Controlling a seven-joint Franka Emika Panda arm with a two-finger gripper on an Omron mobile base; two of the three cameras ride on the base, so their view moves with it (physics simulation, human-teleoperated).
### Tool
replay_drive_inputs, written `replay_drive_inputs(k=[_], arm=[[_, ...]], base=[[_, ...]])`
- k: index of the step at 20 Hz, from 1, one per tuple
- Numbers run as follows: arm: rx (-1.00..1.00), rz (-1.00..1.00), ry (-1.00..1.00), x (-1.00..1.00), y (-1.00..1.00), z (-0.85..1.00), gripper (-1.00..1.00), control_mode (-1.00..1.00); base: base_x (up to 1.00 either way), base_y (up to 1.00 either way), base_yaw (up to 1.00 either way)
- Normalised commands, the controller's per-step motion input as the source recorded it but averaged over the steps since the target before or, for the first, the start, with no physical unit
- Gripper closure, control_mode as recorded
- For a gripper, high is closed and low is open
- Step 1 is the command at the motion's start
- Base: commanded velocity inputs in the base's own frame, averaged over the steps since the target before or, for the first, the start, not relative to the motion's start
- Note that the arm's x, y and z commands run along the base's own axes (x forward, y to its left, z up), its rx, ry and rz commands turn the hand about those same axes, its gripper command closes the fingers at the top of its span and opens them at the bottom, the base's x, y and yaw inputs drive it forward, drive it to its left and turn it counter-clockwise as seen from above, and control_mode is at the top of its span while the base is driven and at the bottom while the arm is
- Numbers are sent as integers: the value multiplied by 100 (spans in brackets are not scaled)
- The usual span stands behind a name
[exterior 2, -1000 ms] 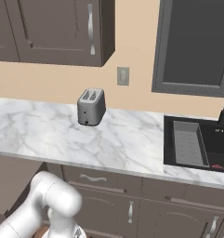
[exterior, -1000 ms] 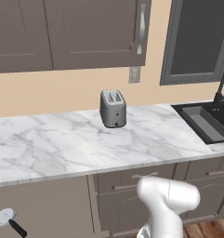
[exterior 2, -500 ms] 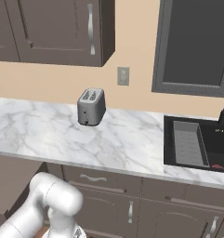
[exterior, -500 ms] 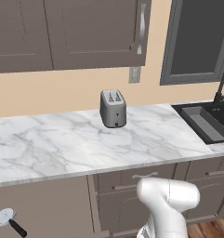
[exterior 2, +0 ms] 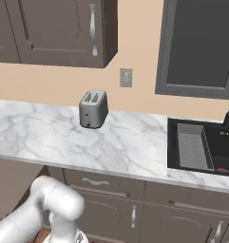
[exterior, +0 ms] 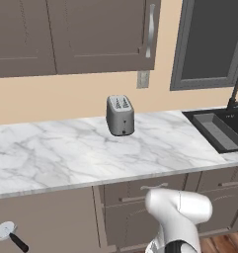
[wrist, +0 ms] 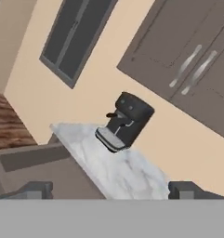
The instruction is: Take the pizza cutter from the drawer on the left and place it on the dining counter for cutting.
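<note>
The tool [wrist: 111, 189] is spread wide with nothing held between its fingertips [wrist: 36, 189], and it's pointed at a black coffee machine [wrist: 125, 122] parked on a marble worktop [wrist: 118, 169]. The pizza cutter [exterior: 10, 235] is seen low down below the long worktop [exterior: 81, 158], well apart from the tool. A toaster [exterior: 120, 115] is stood on that worktop, with a sink [exterior: 220, 129] off to one end.

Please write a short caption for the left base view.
A toaster stands on the marble worktop; pizza cutter lies low at left.
</note>
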Motion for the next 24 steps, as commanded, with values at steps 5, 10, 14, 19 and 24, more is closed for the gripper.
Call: replay_drive_inputs(k=[5, 10, 14, 19, 24], arm=[[32, -8, 46, 100, -52, 42, -100, -100], [38, -4, 49, 95, -69, 36, -100, -100], [30, -5, 48, 95, -62, 29, -100, -100], [15, -7, 46, 100, -66, 10, -100, -100], [1, -4, 38, 85, -42, -24, -100, -100]], base=[[0, 0, 0], [0, 0, 0], [0, 0, 0], [0, 0, 0], [0, 0, 0]])
